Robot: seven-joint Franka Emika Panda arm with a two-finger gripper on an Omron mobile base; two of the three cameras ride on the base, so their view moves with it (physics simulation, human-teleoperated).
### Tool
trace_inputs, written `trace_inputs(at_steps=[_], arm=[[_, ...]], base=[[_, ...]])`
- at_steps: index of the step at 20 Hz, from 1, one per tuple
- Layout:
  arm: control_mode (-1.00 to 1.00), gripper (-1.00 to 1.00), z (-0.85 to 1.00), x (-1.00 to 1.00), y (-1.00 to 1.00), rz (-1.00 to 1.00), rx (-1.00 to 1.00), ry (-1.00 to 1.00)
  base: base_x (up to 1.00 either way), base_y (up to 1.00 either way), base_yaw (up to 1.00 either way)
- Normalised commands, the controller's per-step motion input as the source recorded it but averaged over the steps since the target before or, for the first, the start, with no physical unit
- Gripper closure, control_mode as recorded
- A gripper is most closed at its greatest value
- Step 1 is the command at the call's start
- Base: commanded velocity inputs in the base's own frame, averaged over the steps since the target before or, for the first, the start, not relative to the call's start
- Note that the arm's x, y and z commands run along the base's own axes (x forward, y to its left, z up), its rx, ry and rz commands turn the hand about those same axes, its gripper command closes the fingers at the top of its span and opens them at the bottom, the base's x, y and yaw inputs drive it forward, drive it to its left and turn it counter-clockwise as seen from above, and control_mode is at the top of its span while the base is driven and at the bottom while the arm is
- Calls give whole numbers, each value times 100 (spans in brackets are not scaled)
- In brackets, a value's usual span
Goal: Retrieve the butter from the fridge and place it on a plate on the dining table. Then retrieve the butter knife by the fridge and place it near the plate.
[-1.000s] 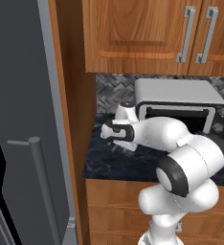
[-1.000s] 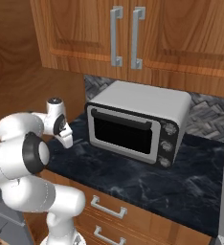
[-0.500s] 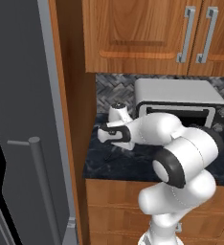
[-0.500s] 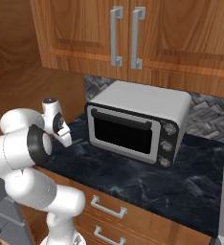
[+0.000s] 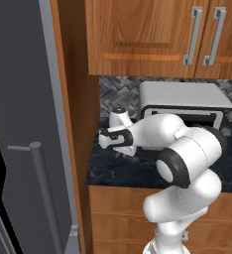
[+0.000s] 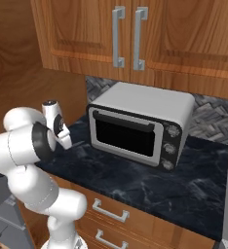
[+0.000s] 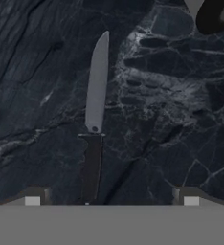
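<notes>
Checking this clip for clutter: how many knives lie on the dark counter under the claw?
1. The butter knife lies flat on the black counter, grey blade pointing away, dark handle between the claw tips. Others may be hidden behind the arm.

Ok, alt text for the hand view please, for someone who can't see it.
A butter knife lies flat on a dark marble counter, pale blade pointing up the picture, dark handle toward the bottom. The open jaws stand apart at the bottom edge, handle end between them but nearer the left one, not yet touched. A rounded dark-and-white shape shows at top right.
</notes>
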Motion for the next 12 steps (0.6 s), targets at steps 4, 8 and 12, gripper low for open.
trace_inputs(at_steps=[4, 8, 12], arm=[[-100, -100, -22, 3, 2, 0, 0, 0], [-100, -100, -30, 7, 0, 0, 0, 0], [-100, -100, -30, 21, 0, 0, 0, 0]], base=[[0, 0, 0], [0, 0, 0], [0, 0, 0]])
